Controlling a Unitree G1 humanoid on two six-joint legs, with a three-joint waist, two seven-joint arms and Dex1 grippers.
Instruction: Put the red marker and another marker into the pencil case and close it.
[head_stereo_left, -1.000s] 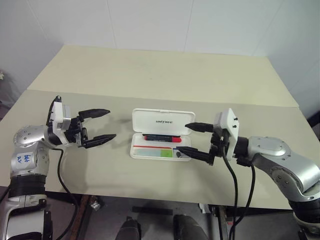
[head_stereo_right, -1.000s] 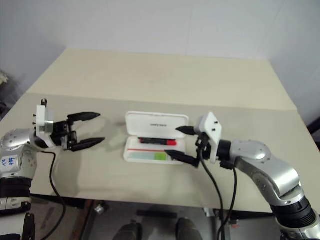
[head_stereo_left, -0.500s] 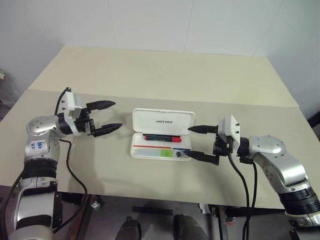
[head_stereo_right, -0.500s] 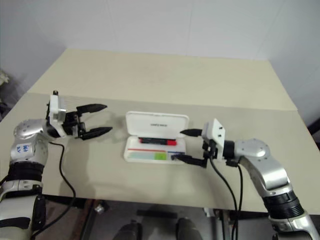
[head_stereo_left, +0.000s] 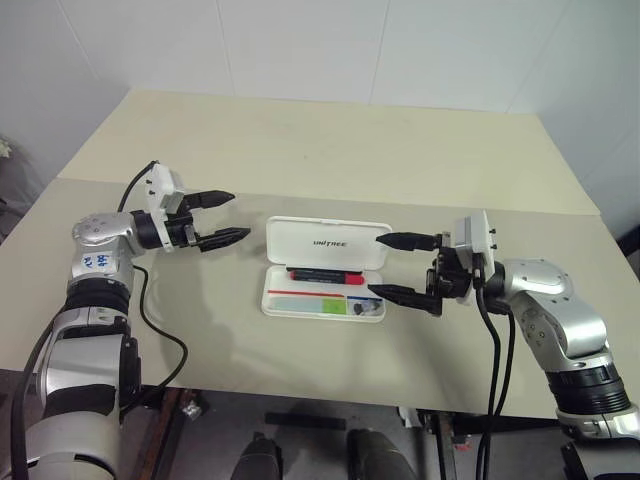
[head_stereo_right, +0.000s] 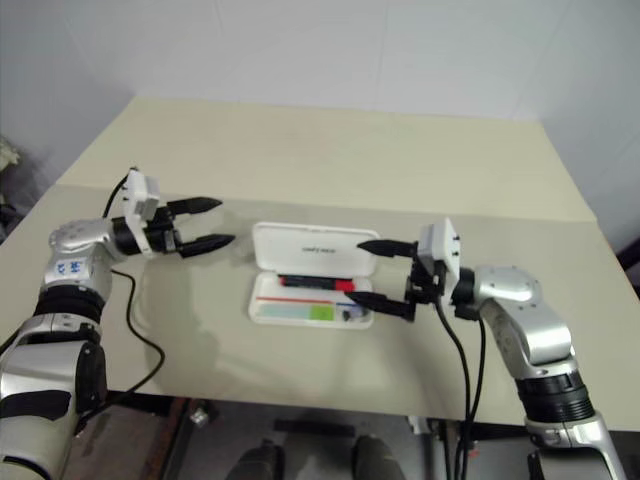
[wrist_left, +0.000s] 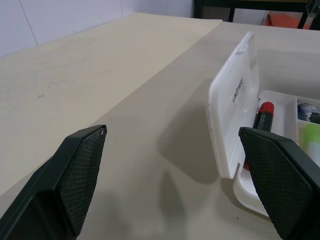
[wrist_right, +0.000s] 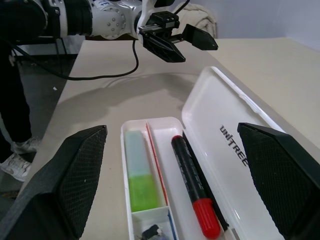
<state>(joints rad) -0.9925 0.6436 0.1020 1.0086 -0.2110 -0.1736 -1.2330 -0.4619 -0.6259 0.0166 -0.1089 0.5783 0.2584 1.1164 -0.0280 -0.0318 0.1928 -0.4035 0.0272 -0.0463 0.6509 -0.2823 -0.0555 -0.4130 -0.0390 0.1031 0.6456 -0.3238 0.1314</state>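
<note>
1. The silver left arm reaches in from the left side, its wrist level, and the left gripper (head_stereo_left: 222, 217) with two black fingers points toward the right arm, its fingers spread wide and empty.
2. The silver right arm bends in from the right side; the right gripper (head_stereo_left: 393, 267) points level toward the left arm, fingers wide apart, holding nothing.

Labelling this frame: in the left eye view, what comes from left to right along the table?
Left gripper → pencil case, open → right gripper.
</note>
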